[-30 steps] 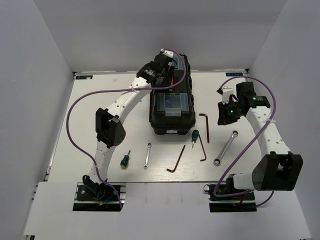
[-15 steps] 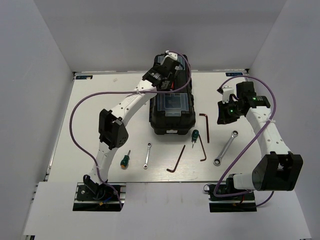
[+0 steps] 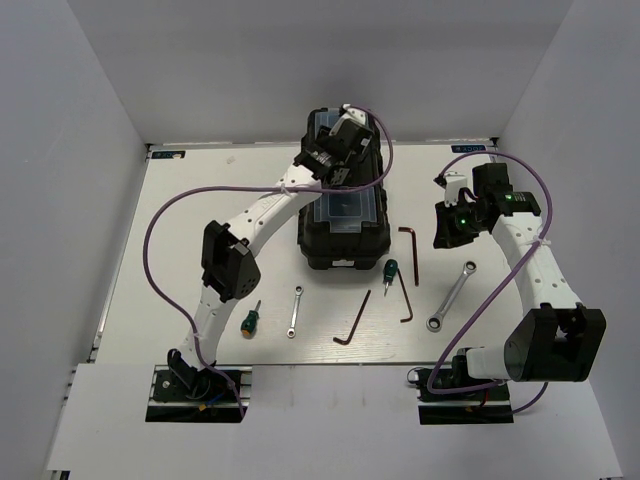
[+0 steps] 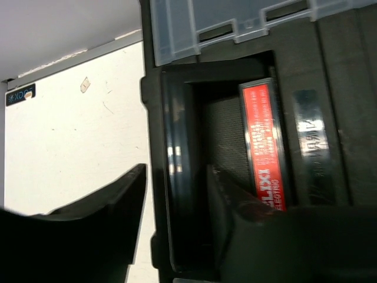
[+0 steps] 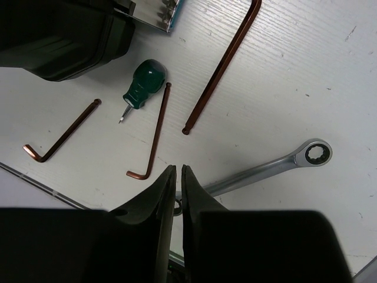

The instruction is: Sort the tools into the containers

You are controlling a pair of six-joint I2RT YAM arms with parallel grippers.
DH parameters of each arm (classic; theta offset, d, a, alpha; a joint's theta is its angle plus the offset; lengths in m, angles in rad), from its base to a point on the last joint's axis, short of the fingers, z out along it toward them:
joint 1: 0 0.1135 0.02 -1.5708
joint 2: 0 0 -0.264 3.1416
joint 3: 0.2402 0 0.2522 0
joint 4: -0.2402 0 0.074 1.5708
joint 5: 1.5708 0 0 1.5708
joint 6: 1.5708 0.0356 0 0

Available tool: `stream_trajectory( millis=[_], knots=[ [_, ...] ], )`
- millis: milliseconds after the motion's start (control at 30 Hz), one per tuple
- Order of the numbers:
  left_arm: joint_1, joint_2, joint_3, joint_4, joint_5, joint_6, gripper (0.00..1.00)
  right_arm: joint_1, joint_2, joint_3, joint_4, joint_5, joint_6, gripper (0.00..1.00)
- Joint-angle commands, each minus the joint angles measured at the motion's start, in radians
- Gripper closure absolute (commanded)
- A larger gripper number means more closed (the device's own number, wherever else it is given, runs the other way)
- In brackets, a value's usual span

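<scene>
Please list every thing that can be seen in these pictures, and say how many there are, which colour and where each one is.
tool case: 1, black with clear lids, middle of the table towards the back
screwdrivers: 2, green handles, one front left of the case, one just in front of it to the right
wrenches: 2, silver, the smaller in front of the case, the larger to the right
hex keys: 3, reddish-brown, front right of the case
table: 1, white
left hand: 1, black, open, over the case
right hand: 1, black, almost shut, empty, above the larger wrench
</scene>
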Motion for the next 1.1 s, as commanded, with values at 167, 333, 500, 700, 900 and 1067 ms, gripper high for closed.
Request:
stream_trajectory(
  millis=[167, 333, 500, 700, 900, 1067],
  knots=[
    [0.009, -0.077, 0.026, -0.039, -0.085, 0.029, 0.64, -0.001, -0.014, 0.002, 0.021, -0.014, 0.012, 0.85],
    [-0.001, -0.077, 0.047, -0.048, -0.062, 0.020, 0.77, -0.003, -0.014, 0.004, 0.023, -0.018, 0.016, 0.85],
    [-0.001, -0.055, 0.125, -0.080, 0.027, -0.026, 0.87, -0.002, -0.008, 0.018, 0.018, -0.027, 0.011, 0.85],
    [-0.001, -0.055, 0.139, -0.099, 0.176, -0.112, 0.89, -0.001, 0.014, 0.056, 0.009, -0.090, 0.014, 0.81],
    [-0.001, -0.034, 0.119, -0.109, 0.326, -0.184, 0.89, -0.001, 0.072, 0.142, -0.011, -0.136, 0.034, 0.79],
    [-0.001, -0.034, 0.110, -0.109, 0.369, -0.205, 0.90, 0.000, 0.095, 0.162, -0.012, -0.139, 0.039, 0.79]
  ],
)
